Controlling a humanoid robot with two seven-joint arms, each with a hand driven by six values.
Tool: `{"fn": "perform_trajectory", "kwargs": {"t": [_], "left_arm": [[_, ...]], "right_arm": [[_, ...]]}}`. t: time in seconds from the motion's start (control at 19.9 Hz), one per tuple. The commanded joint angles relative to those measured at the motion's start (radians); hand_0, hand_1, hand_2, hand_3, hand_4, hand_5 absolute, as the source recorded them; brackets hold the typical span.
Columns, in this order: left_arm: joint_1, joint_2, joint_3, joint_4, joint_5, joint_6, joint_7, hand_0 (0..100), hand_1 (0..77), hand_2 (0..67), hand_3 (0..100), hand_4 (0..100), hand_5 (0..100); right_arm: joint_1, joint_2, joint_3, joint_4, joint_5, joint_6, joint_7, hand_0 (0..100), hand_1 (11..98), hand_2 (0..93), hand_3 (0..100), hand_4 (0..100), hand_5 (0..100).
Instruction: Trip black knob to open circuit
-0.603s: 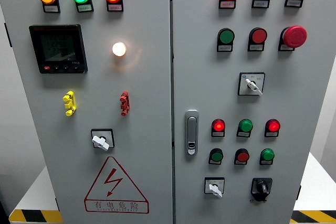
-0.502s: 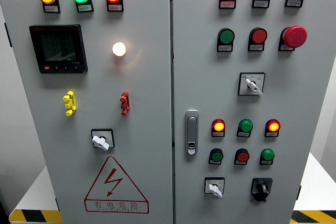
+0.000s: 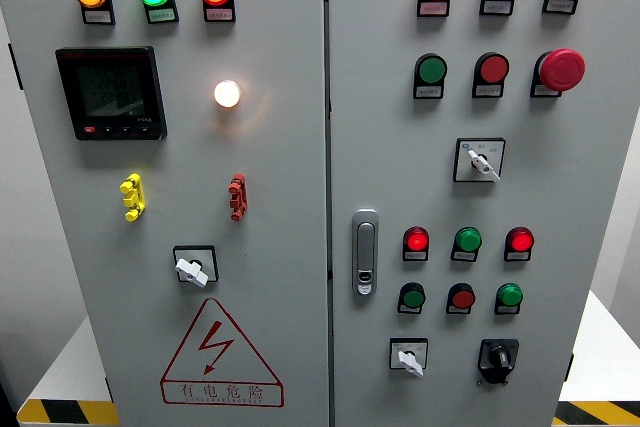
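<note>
You face a grey two-door metal cabinet (image 3: pixel 280 247), doors closed. Neither robot hand is in the head view, so you cannot tell whether their fingers are wide or curled.

The black rotary knob (image 3: pixel 498 357) sits at the lower right of the right door, low in the picture, its pointer roughly upright. Nothing touches it. Just left of it is a white-handled selector switch on a square plate (image 3: pixel 408 356), handle tilted toward the lower right.

Above the knob you have two rows of three round buttons. The upper row reads lit red lamp (image 3: pixel 416 240), green lamp (image 3: pixel 467 240), lit red lamp (image 3: pixel 519 240). The lower row is dark green, red, green. Farther up, a second white selector switch (image 3: pixel 480 160) stands alone. Near the top right sits a large red mushroom-head stop button (image 3: pixel 561 69).

A chrome door latch handle (image 3: pixel 365 252) is at the right door's left edge, beside the seam.

On the left door you see a black digital meter with a dim screen (image 3: pixel 110 92), a glowing white lamp (image 3: pixel 227 94), a yellow clip (image 3: pixel 131 196), a red clip (image 3: pixel 237 196), and a red triangular lightning warning sign (image 3: pixel 220 355) at the bottom.
</note>
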Motion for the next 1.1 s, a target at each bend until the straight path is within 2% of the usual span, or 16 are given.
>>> {"fn": "perform_trajectory", "kwargs": {"t": [0.0,0.1,0.15,0.25,0.4,0.6,0.7,0.75,0.85,0.9,0.95,1.0,1.05], "left_arm": [[0.000,0.000,0.000,0.000,0.000,0.000,0.000,0,3.3,12.9,21,7,2],[0.000,0.000,0.000,0.000,0.000,0.000,0.000,0,3.3,12.9,21,7,2],[0.000,0.000,0.000,0.000,0.000,0.000,0.000,0,3.3,12.9,21,7,2],[0.000,0.000,0.000,0.000,0.000,0.000,0.000,0,3.3,12.9,21,7,2],[0.000,0.000,0.000,0.000,0.000,0.000,0.000,0,3.3,12.9,21,7,2],[0.000,0.000,0.000,0.000,0.000,0.000,0.000,0,3.3,12.9,21,7,2],[0.000,0.000,0.000,0.000,0.000,0.000,0.000,0,3.2,12.9,21,7,2],[0.000,0.000,0.000,0.000,0.000,0.000,0.000,0,3.1,12.9,21,7,2],[0.000,0.000,0.000,0.000,0.000,0.000,0.000,0,3.2,12.9,21,7,2],[0.000,0.000,0.000,0.000,0.000,0.000,0.000,0,3.2,12.9,21,7,2],[0.000,0.000,0.000,0.000,0.000,0.000,0.001,0,3.2,12.9,21,7,2],[0.000,0.000,0.000,0.000,0.000,0.000,0.000,0,3.3,12.9,21,7,2],[0.000,0.000,0.000,0.000,0.000,0.000,0.000,0,3.3,12.9,21,7,2]], "right_arm": [[-0.003,0.0000,0.157,0.012,-0.147,0.006,-0.028,72,36.4,0.0,2,0,6],[-0.011,0.0000,0.279,0.016,-0.287,0.027,-0.053,72,36.5,0.0,2,0,6],[-0.012,0.0000,0.326,0.015,-0.319,0.040,-0.059,72,36.5,0.0,2,0,6],[-0.009,-0.0016,0.325,0.016,-0.327,0.041,-0.062,72,36.5,0.0,2,0,6],[-0.008,-0.0016,0.297,0.032,-0.285,0.034,-0.064,71,36.6,0.0,2,0,6],[0.001,-0.0016,0.208,0.033,-0.219,0.024,-0.065,71,36.6,0.0,2,0,6],[0.041,-0.0061,0.208,0.024,-0.194,0.024,-0.062,71,36.6,0.0,2,0,7],[0.049,-0.0122,0.211,0.024,-0.183,0.026,-0.062,71,36.6,0.0,2,0,7],[0.060,-0.0108,0.219,-0.003,-0.175,0.029,-0.061,71,36.6,0.0,2,0,7],[0.070,-0.0062,0.225,-0.025,-0.175,0.034,-0.059,71,36.6,0.0,2,0,7],[0.072,-0.0107,0.231,-0.028,-0.174,0.037,-0.059,71,36.6,0.0,2,0,7],[0.074,-0.0062,0.231,-0.036,-0.168,0.037,-0.058,71,36.7,0.0,2,0,7],[0.072,-0.0062,0.240,-0.036,-0.178,0.038,-0.059,71,36.7,0.0,3,0,7]]}}
